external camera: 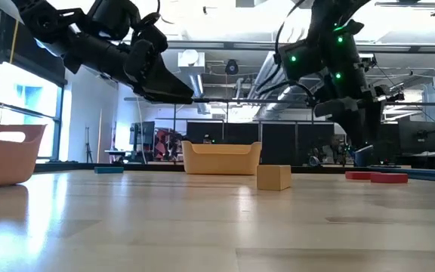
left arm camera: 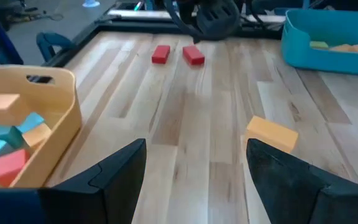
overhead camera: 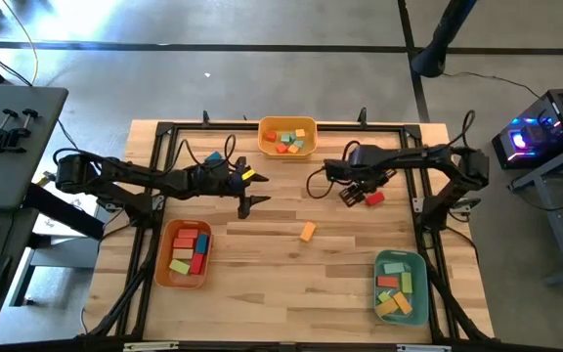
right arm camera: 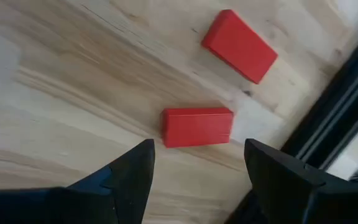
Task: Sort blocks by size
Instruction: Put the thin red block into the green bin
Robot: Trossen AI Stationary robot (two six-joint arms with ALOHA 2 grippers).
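Right gripper (right arm camera: 194, 165): jaws apart, empty, above red blocks (right arm camera: 197, 126).
Left gripper (left arm camera: 194, 168): jaws apart, empty, orange block (left arm camera: 271, 134) ahead.

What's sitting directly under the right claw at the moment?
Two red blocks lie on the table under the open right claw: one just ahead of its fingertips, the other farther off. The table right under the fingers is visible.

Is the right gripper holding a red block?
No, the open right gripper hangs above two red blocks, which lie on the table.
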